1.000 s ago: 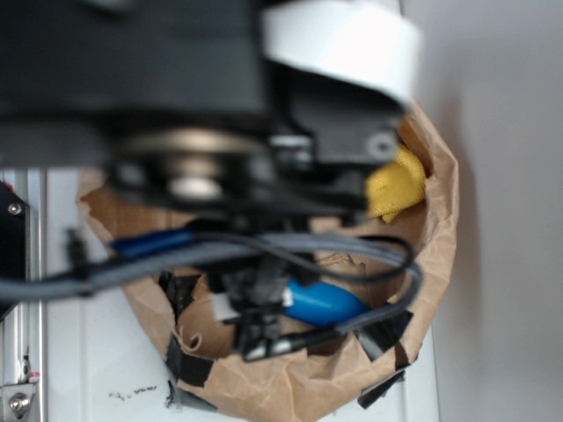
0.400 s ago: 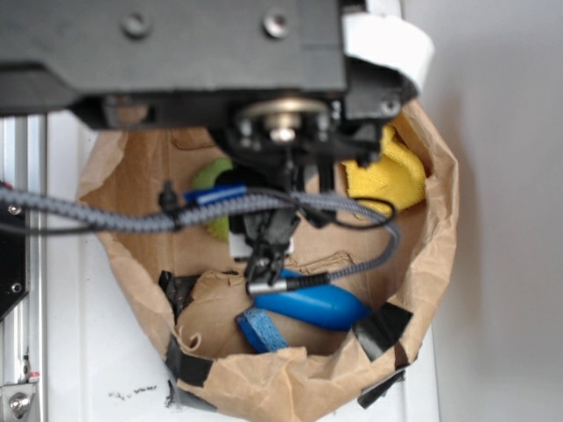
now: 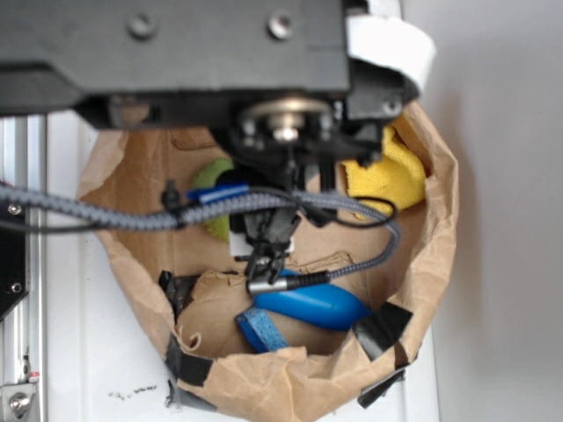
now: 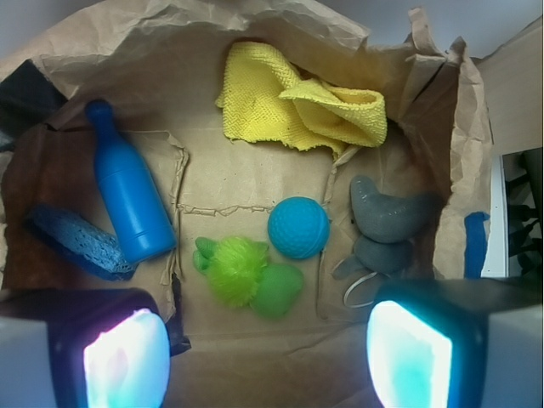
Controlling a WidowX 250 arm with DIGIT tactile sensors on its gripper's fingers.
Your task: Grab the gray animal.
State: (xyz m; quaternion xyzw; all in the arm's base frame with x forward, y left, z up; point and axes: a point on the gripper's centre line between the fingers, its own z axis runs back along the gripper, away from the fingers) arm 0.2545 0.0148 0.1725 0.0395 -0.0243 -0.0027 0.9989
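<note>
While the arm (image 3: 176, 53) fills the top of the exterior view, its gripper (image 3: 264, 264) hangs inside a brown paper bag (image 3: 290, 387) whose rolled rim is patched with black tape (image 3: 380, 330). From the wrist view, the two fingers (image 4: 115, 348) sit far apart at 7 and 5 o'clock, with nothing between them.

On the bag floor in that view, the gray animal (image 4: 384, 225) lies at about 3 o'clock from the centre, close to the bag's right wall, its floppy flaps spread upward and to the right. It is just above the right-hand finger and not touching it. A white loop (image 4: 355, 293) lies at its lower edge.

A teal ball (image 4: 298, 228) rests just beside the animal, on its 9 o'clock side. A lime-green spiky toy (image 4: 246, 274) lies at 7 o'clock from the ball, near the centre. A yellow cloth (image 4: 293, 104) is bunched at 12 o'clock against the back wall. A blue bottle (image 4: 127, 187) lies at 9 o'clock, neck pointing to 12, and a blue strip (image 4: 75, 242) lies at its base, partly under it.

A gray braided cable (image 3: 114, 215) crosses the exterior view.
</note>
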